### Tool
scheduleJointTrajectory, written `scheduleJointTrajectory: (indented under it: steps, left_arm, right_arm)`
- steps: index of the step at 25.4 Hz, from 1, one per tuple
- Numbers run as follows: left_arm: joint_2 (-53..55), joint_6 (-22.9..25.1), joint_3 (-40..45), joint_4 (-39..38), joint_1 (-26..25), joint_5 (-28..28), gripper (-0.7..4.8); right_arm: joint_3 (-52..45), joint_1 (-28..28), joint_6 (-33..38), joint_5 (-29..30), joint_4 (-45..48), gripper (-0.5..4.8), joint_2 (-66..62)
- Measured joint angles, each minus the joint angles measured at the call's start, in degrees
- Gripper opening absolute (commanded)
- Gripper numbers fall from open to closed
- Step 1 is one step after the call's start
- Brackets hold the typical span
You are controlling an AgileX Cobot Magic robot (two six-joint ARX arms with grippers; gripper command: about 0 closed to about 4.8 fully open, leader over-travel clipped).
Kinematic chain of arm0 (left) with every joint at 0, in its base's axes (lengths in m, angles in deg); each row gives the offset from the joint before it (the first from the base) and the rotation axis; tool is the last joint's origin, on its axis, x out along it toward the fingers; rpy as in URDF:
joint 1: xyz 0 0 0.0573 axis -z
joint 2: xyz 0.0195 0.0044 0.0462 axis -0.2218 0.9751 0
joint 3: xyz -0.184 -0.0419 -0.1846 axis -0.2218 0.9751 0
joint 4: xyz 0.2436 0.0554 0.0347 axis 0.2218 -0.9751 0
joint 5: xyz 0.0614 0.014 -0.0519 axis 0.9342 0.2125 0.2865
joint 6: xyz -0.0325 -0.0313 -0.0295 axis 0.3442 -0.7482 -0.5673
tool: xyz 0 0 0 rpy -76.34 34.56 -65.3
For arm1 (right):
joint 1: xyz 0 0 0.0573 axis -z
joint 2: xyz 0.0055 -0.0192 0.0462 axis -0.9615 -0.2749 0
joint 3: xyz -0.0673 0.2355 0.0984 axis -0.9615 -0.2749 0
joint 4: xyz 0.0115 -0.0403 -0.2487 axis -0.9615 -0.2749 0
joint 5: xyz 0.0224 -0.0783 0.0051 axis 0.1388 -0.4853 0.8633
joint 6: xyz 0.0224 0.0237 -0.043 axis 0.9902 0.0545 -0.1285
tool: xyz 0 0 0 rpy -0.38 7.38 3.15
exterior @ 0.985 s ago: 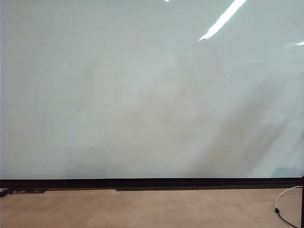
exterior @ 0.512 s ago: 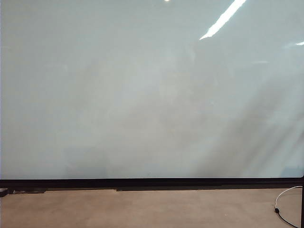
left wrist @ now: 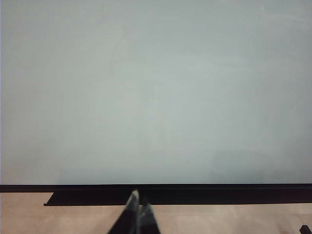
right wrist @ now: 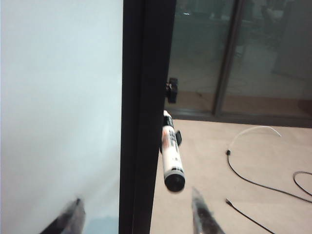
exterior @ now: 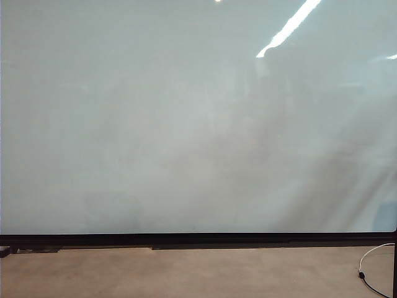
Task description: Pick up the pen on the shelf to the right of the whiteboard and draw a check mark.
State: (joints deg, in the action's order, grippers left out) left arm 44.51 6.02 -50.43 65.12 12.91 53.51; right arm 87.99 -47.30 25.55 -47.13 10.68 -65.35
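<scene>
Here, blank whiteboard [exterior: 186, 124], left gripper [left wrist: 136, 214] at six o'clock, fingers pressed together, right gripper [right wrist: 136, 214] spread wide, empty, pen [right wrist: 172, 152] just ahead beside frame [right wrist: 144, 117].

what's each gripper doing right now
left gripper: shut, empty, low before the whiteboard.
right gripper: open, empty, near the pen.
</scene>
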Motion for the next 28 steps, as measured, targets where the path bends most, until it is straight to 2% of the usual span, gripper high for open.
scheduleJointTrajectory:
  steps: [5, 14, 17, 21, 28]
  left_arm:
    - [0.0, -0.02, 0.0, 0.0, 0.0, 0.0, -0.05]
    - [0.02, 0.0, 0.0, 0.02, 0.0, 0.0, -0.05]
    - [0.02, 0.0, 0.0, 0.0, 0.0, 0.0, -0.04]
    - [0.02, 0.0, 0.0, 0.0, 0.0, 0.02, -0.04]
    - [0.02, 0.0, 0.0, 0.0, 0.0, 0.0, -0.05]
  right_arm:
    - [4.68, 0.02, 1.05, 2.84, 1.01, 2.84, -6.73]
    - [9.49, 1.09, 1.05, 5.01, 1.05, 2.87, -10.84]
    - [10.67, 2.1, 1.22, 6.49, 1.05, 3.15, -11.1]
    - [14.14, 3.21, 4.96, 10.75, 1.44, 3.15, -13.9]
    - [16.28, 3.21, 8.22, 12.57, 3.04, 3.15, -18.53]
